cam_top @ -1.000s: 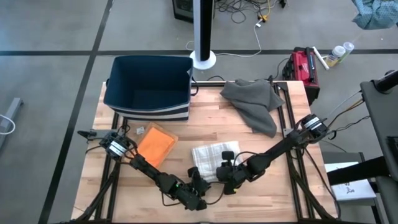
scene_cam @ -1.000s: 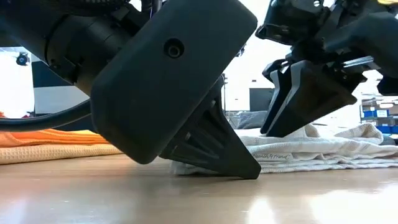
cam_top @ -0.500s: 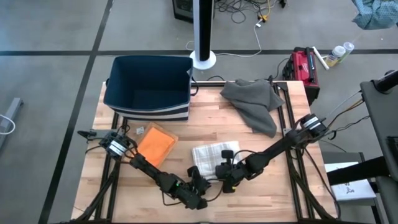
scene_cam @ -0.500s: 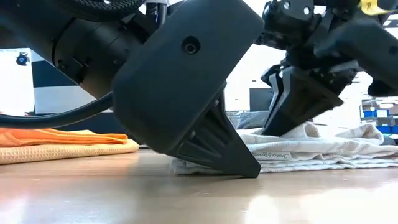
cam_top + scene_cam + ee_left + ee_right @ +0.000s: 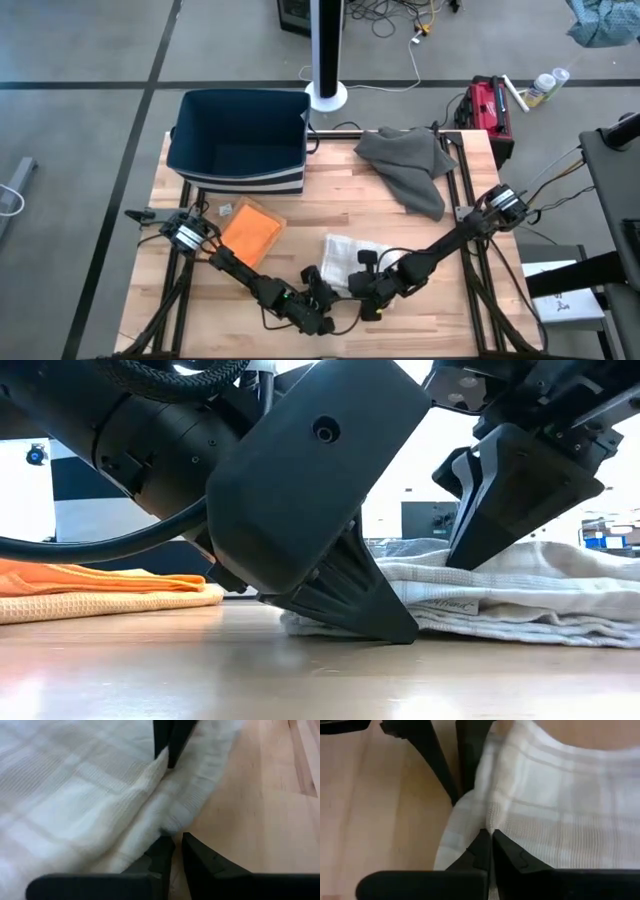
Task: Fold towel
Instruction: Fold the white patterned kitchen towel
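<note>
A white checked towel (image 5: 350, 252) lies bunched on the wooden table near its front edge, its underside on the wood. My left gripper (image 5: 318, 287) is at the towel's near left edge and is shut on it, its tip down at the table (image 5: 395, 628). My right gripper (image 5: 366, 292) is at the near edge a little to the right, shut on a fold of the towel (image 5: 492, 822). In the low view the right gripper (image 5: 470, 555) stands above the raised cloth. My left gripper pinches the towel's near edge (image 5: 168, 829) at its fingertips (image 5: 162, 851), slanting down from the table's near left side. The cloth there stays low on the table; how many layers, I cannot tell. My right gripper pinches a gathered fold at the towel's near edge (image 5: 489, 826) between its two fingers (image 5: 481, 847), slanting down from the near right side. The fold is raised a little; the towel's other parts lie on the table, with creases running to the fingers.
A folded orange cloth (image 5: 250, 232) lies to the left of the towel. A navy bin (image 5: 240, 140) stands at the far left and a crumpled grey cloth (image 5: 405, 165) at the far right. Bare wood lies between them.
My right gripper has shut on the towel's near edge and drawn it slightly up and toward the table's right. The towel, flat before, has bunched and shifted right, with its near part raised.
</note>
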Motion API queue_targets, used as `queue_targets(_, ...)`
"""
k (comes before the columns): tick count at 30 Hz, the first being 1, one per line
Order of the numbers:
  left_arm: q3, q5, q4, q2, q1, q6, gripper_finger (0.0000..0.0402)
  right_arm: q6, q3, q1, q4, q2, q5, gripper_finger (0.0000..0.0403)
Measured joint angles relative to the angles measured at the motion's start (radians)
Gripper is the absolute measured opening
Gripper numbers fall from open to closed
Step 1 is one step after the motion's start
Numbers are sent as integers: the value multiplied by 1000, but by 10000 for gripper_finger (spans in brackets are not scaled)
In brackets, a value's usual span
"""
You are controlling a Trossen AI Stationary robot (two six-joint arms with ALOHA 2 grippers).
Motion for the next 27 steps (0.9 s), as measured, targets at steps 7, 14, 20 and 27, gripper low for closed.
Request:
queue_targets(7,0,17,-7,-2,1,0,38,65,0,0,-13,-3,-1,2)
queue_targets(14,0,27,-19,-11,0,5,38,104,10,27,-13,-3,9,24)
queue_targets(20,0,27,-22,-12,0,5,38,169,14,67,22,9,122,101)
queue_targets(27,0,28,-21,-11,0,0,39,209,13,70,92,64,139,176)
